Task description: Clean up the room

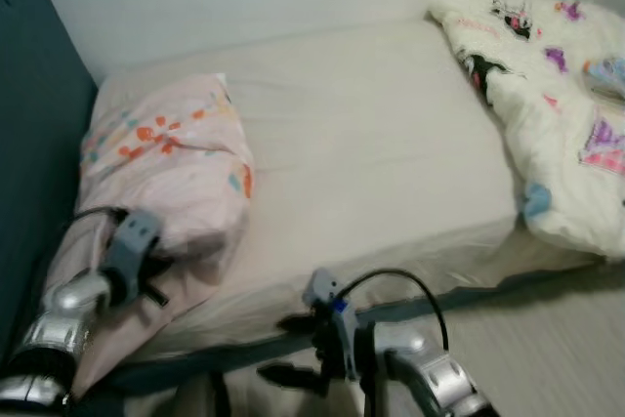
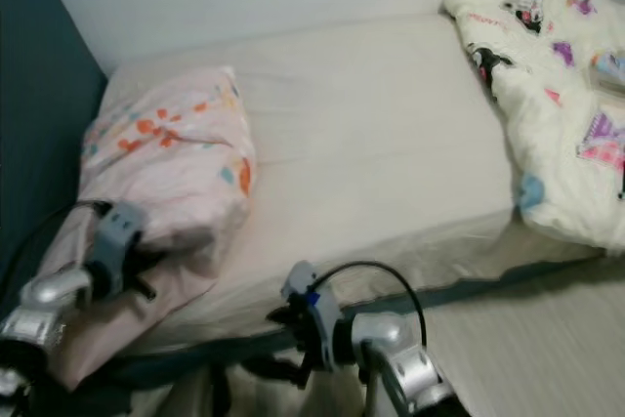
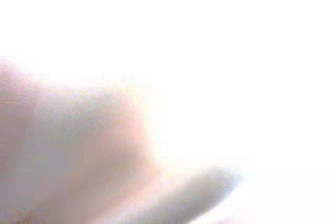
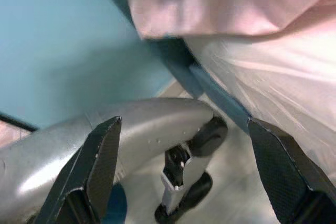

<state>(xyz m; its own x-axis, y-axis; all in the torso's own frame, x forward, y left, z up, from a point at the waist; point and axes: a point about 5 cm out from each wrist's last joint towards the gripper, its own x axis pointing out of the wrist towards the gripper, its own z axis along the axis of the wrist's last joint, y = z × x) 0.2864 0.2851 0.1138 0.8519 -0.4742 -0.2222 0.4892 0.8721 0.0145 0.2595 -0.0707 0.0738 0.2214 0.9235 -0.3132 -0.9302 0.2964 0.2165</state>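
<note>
Right gripper point(image 1: 293, 349): hanging low in front of the bed's near edge, closest to the camera; its two black fingers point(image 4: 94, 166) are standing wide apart with nothing between them, pointing toward the robot's left.
Left gripper point(image 1: 161, 266): reaching onto the near left corner of the bed, its fingers buried in the folds of the pillow; whether they are pinching the cloth or spread cannot be told, and the left wrist view is giving only a washed-out pale blur.
Pillow point(image 1: 171, 173): pink with orange and blue spots, lying at the left end of the mattress beside the dark teal wall point(image 1: 34, 144), its near end drooping over the bed's edge around the left gripper.
Mattress point(image 1: 371, 153): cream-coloured, sitting bare between pillow and duvet.
Duvet point(image 1: 552, 95): white with cartoon prints, lying bunched at the far right end of the bed, well apart from both grippers.
Floor point(image 1: 547, 339): pale boards, showing in front of the bed.
</note>
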